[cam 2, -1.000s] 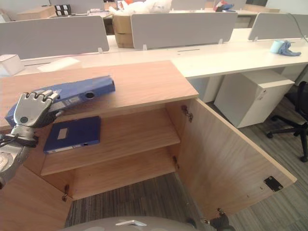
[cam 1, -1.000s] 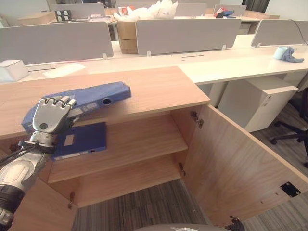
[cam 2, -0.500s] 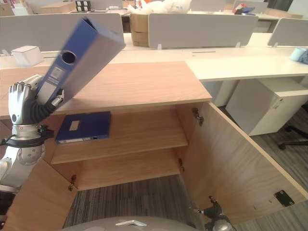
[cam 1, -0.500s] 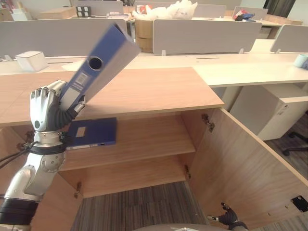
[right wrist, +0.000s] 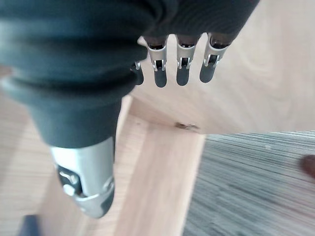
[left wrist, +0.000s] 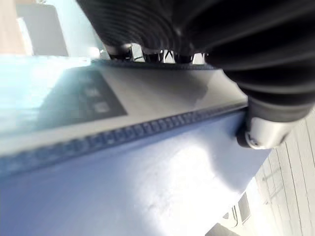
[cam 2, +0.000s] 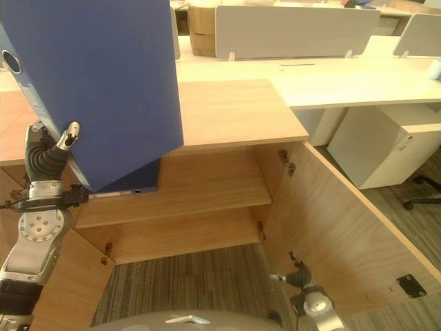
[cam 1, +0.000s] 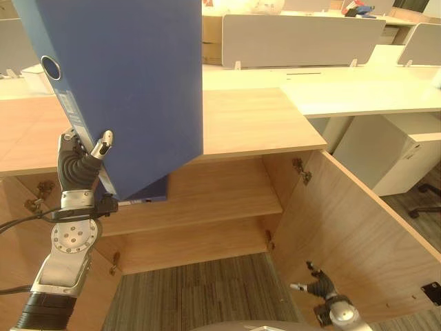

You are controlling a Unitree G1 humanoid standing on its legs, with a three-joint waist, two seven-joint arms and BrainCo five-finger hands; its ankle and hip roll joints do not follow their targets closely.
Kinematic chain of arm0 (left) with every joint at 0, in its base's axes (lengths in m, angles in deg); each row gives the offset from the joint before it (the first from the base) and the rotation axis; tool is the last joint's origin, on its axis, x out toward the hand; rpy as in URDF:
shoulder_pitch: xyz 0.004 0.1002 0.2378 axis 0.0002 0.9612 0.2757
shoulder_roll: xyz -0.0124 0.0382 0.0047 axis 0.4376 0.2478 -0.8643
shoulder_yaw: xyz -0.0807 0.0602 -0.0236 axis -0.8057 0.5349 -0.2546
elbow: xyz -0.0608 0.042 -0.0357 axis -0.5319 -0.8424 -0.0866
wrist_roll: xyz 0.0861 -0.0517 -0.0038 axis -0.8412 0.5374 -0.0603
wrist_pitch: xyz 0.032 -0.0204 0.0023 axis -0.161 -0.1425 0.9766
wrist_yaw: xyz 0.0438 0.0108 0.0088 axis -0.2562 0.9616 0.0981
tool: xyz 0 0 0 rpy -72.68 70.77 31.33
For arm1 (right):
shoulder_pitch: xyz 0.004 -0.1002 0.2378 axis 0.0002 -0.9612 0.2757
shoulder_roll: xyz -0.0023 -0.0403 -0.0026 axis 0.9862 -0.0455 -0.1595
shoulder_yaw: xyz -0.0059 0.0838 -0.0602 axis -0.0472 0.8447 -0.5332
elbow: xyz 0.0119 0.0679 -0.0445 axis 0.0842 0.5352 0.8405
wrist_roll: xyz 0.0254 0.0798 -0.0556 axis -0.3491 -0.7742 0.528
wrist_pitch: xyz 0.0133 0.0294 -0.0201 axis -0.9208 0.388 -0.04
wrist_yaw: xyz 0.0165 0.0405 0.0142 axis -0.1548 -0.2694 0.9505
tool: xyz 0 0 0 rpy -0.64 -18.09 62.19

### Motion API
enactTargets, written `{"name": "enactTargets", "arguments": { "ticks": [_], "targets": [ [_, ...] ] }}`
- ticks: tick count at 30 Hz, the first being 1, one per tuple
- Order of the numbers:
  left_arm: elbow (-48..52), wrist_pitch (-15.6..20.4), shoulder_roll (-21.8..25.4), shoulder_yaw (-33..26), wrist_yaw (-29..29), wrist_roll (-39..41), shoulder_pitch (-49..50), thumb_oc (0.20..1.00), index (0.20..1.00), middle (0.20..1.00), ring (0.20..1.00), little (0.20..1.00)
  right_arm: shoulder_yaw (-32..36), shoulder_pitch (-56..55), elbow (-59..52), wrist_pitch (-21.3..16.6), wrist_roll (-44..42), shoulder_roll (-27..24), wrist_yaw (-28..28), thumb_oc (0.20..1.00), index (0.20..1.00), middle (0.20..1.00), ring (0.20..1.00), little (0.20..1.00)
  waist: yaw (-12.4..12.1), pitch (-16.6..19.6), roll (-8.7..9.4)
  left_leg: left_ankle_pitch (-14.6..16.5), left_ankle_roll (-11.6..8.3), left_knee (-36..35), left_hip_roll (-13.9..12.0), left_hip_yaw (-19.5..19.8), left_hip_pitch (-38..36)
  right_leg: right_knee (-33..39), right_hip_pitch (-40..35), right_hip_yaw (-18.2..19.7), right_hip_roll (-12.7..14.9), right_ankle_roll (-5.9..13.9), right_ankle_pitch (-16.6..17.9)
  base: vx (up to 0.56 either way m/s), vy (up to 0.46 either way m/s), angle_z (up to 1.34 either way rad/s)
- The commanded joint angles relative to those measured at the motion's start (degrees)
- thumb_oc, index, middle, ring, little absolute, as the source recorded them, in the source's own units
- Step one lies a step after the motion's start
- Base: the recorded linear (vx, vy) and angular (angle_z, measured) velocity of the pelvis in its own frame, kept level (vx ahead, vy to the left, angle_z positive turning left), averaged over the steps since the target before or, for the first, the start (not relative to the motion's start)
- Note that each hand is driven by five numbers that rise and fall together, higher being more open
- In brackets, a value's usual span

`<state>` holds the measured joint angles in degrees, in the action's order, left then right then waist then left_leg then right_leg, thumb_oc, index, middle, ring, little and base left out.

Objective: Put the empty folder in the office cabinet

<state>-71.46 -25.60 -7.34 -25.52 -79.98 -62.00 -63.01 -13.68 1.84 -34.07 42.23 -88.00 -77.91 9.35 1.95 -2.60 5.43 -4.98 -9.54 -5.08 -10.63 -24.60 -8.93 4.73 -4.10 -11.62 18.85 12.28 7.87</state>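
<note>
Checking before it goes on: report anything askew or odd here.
The folder is held tilted in the air above the cabinet top by the left robot hand, not yet shelved. Another folder lies flat on the upper shelf. The right robot hand hangs open by the door.

left hand raised, fingers clamped, right hand low, fingers relaxed

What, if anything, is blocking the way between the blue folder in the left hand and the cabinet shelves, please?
No barrier: the cabinet door stands open. The left hand holds the blue folder upright above the cabinet top. A second blue folder already lies on the upper shelf at its left; the lower shelf looks free.
</note>
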Motion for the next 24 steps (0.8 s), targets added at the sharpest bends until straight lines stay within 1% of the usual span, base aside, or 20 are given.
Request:
{"name": "enactTargets", "arguments": {
  "ticks": [1, 2, 4, 6, 7, 8, 9, 10, 11, 12, 13, 14, 15, 16, 17, 18, 19, 20, 23, 24],
  "targets": [
    [1.6, 1.6, 0.5, 1.7, -5.8, 4.8, -1.7, 0.200, 0.200, 0.200, 0.200, 0.200, 1.5, 6.0, -4.6, -2.8, -3.4, -2.6, 0.9, 1.000, 1.000, 1.000, 1.000, 1.000, -1.0, 0.3, 0.88, 6.8, 3.32, 0.5, 4.2, 2.5, -0.5, -0.5, 4.2, -4.9, 7.6, 2.72, 12.6, -0.03, 0.100, -0.03],
    [1.6, 1.6, 0.5, 1.7, -5.8, 4.8, -1.7, 0.200, 0.200, 0.200, 0.200, 0.200, 1.5, 6.0, -4.6, -2.8, -3.4, -2.6, 0.9, 1.000, 1.000, 1.000, 1.000, 1.000, -1.0, 0.3, 0.88, 6.8, 3.32, 0.5, 4.2, 2.5, -0.5, -0.5, 4.2, -4.9, 7.6, 2.72, 12.6, 0.00, 0.101, -0.15],
    [0.1, 0.6, -0.2, 4.8, -7.9, 7.4, -3.7, 0.200, 0.200, 0.200, 0.200, 0.200, 2.9, 7.0, -12.5, -3.8, -5.9, -3.1, 0.5, 1.000, 1.000, 1.000, 1.000, 1.000, -0.9, -0.3, 2.09, 7.8, 4.09, 0.6, 5.7, 3.3, -0.3, -1.1, 4.1, -5.1, 9.1, 2.72, 15.0, -0.02, 0.155, -0.16],
    [0.1, 0.6, -0.2, 4.8, -7.9, 7.4, -3.8, 0.200, 0.200, 0.200, 0.200, 0.200, 3.0, 7.0, -12.6, -3.8, -5.9, -3.1, 0.5, 1.000, 1.000, 1.000, 1.000, 1.000, -0.9, -0.1, 2.31, 7.5, 4.19, 0.5, 6.0, 3.3, 0.1, -1.1, 4.5, -5.1, 9.3, 2.72, 15.3, -0.02, 0.063, -0.05],
    [-0.2, -0.3, -0.2, 5.7, -8.6, 8.9, -3.5, 0.200, 0.200, 0.200, 0.200, 0.200, 3.9, 6.9, -19.0, -4.1, -9.1, -4.1, 1.3, 1.000, 1.000, 1.000, 1.000, 1.000, 0.4, -0.8, 2.23, 7.2, 4.56, 0.1, 5.8, 3.9, 0.2, -3.6, 6.2, -1.4, 8.1, 2.72, 16.2, 0.02, 0.113, 0.16],
    [-0.5, -0.6, -0.6, 5.8, -9.0, 9.2, -3.0, 0.200, 0.200, 0.200, 0.200, 0.200, 4.1, 6.8, -20.4, -4.1, -9.2, -4.3, 1.2, 1.000, 1.000, 1.000, 1.000, 1.000, 0.7, -1.0, 1.96, 7.6, 4.77, 0.1, 5.6, 4.0, -0.1, -4.1, 6.2, -0.6, 7.3, 2.72, 14.9, 0.02, 0.113, 0.16],
    [-0.5, -0.6, -0.6, 5.8, -9.0, 9.2, -3.0, 0.200, 0.200, 0.200, 0.200, 0.200, 4.1, 6.8, -20.4, -4.1, -9.2, -4.3, 1.2, 1.000, 1.000, 1.000, 1.000, 1.000, 0.7, -1.0, 1.96, 7.6, 4.77, 0.1, 5.6, 4.0, -0.1, -4.1, 6.2, -0.6, 7.3, 2.72, 14.9, 0.00, 0.105, 0.24],
    [-0.5, -1.0, -0.9, 5.6, -9.1, 9.3, -2.4, 0.200, 0.200, 0.200, 0.200, 0.200, 4.7, 6.8, -23.3, -4.7, -9.8, -4.8, 1.2, 1.000, 1.000, 1.000, 1.000, 1.000, 0.7, -1.1, 1.90, 7.5, 5.27, 0.1, 5.9, 4.0, -0.1, -5.6, 7.0, -0.1, 6.8, 2.72, 13.6, -0.04, 0.117, 0.06],
    [-0.5, -1.3, -1.3, 5.4, -9.4, 10.0, -1.9, 0.200, 0.200, 0.200, 0.200, 0.200, 4.9, 6.9, -24.9, -4.9, -10.6, -5.1, 1.4, 1.000, 1.000, 1.000, 1.000, 1.000, 0.7, -1.4, 1.56, 7.8, 5.74, 0.1, 6.1, 4.0, -0.3, -7.3, 7.7, -0.1, 6.1, 2.72, 11.4, -0.07, 0.208, 0.01],
    [-0.5, -1.9, -1.9, 5.4, -9.7, 10.8, -0.9, 0.200, 0.200, 0.200, 0.200, 0.200, 5.7, 7.2, -28.5, -5.5, -12.1, -6.0, 1.6, 1.000, 1.000, 1.000, 1.000, 1.000, 0.8, -2.2, 0.69, 7.8, 6.44, 0.1, 5.9, 3.9, -0.4, -10.5, 8.8, -0.8, 3.8, 1.87, 7.6, -0.06, 0.193, -0.12],
    [-0.7, -2.3, -2.2, 5.4, -9.8, 11.3, -0.4, 0.200, 0.200, 0.200, 0.200, 0.200, 5.8, 7.9, -30.3, -5.9, -12.9, -6.3, 1.5, 1.000, 1.000, 1.000, 1.000, 1.000, 0.8, -2.5, 0.23, 7.7, 6.78, 0.1, 5.8, 3.9, -0.5, -12.1, 9.3, -1.3, 2.3, 1.38, 5.9, -0.04, 0.137, 0.01],
    [-0.7, -2.3, -2.2, 5.4, -9.8, 11.3, -0.4, 0.200, 0.200, 0.200, 0.200, 0.200, 5.8, 7.9, -30.3, -5.9, -12.9, -6.3, 1.5, 1.000, 1.000, 1.000, 1.000, 1.000, 0.8, -2.5, 0.23, 7.7, 6.78, 0.1, 5.8, 3.9, -0.5, -12.1, 9.3, -1.3, 2.3, 1.38, 5.9, -0.02, 0.080, -0.01],
    [-0.6, -2.6, -2.5, 5.3, -10.0, 11.4, 0.0, 0.200, 0.200, 0.200, 0.200, 0.200, 6.1, 8.2, -31.5, -6.0, -13.4, -6.6, 1.3, 1.000, 1.000, 1.000, 1.000, 1.000, 0.8, -2.6, -0.11, 7.7, 7.03, 0.1, 5.8, 3.9, -0.6, -12.8, 9.4, -1.8, 1.2, 0.90, 4.3, 0.02, 0.065, -0.05],
    [-0.3, -3.0, -3.0, 4.9, -10.6, 12.2, 1.1, 0.200, 0.200, 0.200, 0.200, 0.200, 6.4, 8.9, -33.5, -6.3, -15.6, -6.7, 1.6, 1.000, 1.000, 1.000, 1.000, 1.000, 0.4, -2.5, -0.43, 8.1, 7.32, 0.1, 6.2, 3.8, -0.9, -12.6, 8.6, -3.3, -0.5, 0.30, 2.1, 0.04, 0.055, -0.10],
    [0.1, -3.2, -3.1, 4.7, -11.2, 13.0, 1.3, 0.200, 0.200, 0.200, 0.200, 0.200, 6.3, 9.5, -34.2, -6.3, -17.1, -7.1, 2.0, 1.000, 1.000, 1.000, 1.000, 1.000, 0.2, -2.2, -0.39, 8.0, 7.27, 0.1, 6.4, 3.9, -0.8, -11.9, 8.1, -3.7, -1.3, 0.03, 1.7, 0.03, 0.015, -0.14],
    [0.1, -3.2, -3.1, 4.6, -11.2, 13.0, 1.3, 0.200, 0.200, 0.200, 0.200, 0.200, 6.3, 9.6, -34.2, -6.3, -17.1, -7.1, 2.0, 1.000, 1.000, 1.000, 1.000, 1.000, 0.3, -2.0, -0.31, 7.7, 7.26, 0.1, 6.4, 3.9, -0.5, -11.6, 8.2, -3.8, -1.3, -0.12, 2.0, 0.04, -0.048, -0.14],
    [0.7, -3.5, -3.5, 4.1, -12.0, 14.4, 2.0, 0.200, 0.200, 0.200, 0.200, 0.200, 6.6, 10.1, -36.1, -6.1, -18.7, -7.7, 2.7, 1.000, 1.000, 1.000, 1.000, 1.000, 0.0, -1.6, -0.21, 7.8, 7.10, 0.1, 6.3, 4.0, -0.5, -10.3, 7.4, -3.8, -2.1, -0.33, 1.3, 0.01, -0.038, -0.10],
    [0.7, -3.5, -3.5, 4.1, -12.0, 14.4, 2.0, 0.200, 0.200, 0.200, 0.200, 0.200, 6.6, 10.1, -36.1, -6.1, -18.7, -7.7, 2.7, 1.000, 1.000, 1.000, 1.000, 1.000, 0.0, -1.6, -0.21, 7.8, 7.10, 0.1, 6.3, 4.0, -0.5, -10.3, 7.4, -3.8, -2.1, -0.33, 1.3, 0.05, -0.060, -0.05],
    [2.1, -3.5, -3.7, 4.1, -12.8, 15.6, 2.6, 0.200, 0.200, 0.200, 0.200, 0.200, 7.4, 12.7, -38.9, -6.8, -21.4, -9.7, 2.8, 1.000, 1.000, 1.000, 1.000, 1.000, -0.4, -0.5, -0.11, 7.5, 6.32, 0.1, 5.7, 4.0, -0.1, -5.9, 5.7, -3.3, -3.4, -0.73, 0.6, 0.04, -0.071, 0.04],
    [2.1, -3.5, -3.7, 4.1, -12.8, 15.6, 2.6, 0.200, 0.200, 0.200, 0.200, 0.200, 7.4, 12.7, -38.9, -6.8, -21.4, -9.7, 2.8, 1.000, 1.000, 1.000, 1.000, 1.000, -0.4, -0.5, -0.11, 7.5, 6.32, 0.1, 5.7, 4.0, -0.1, -5.9, 5.7, -3.3, -3.4, -0.73, 0.6, 0.03, -0.100, -0.05]
  ]
}}
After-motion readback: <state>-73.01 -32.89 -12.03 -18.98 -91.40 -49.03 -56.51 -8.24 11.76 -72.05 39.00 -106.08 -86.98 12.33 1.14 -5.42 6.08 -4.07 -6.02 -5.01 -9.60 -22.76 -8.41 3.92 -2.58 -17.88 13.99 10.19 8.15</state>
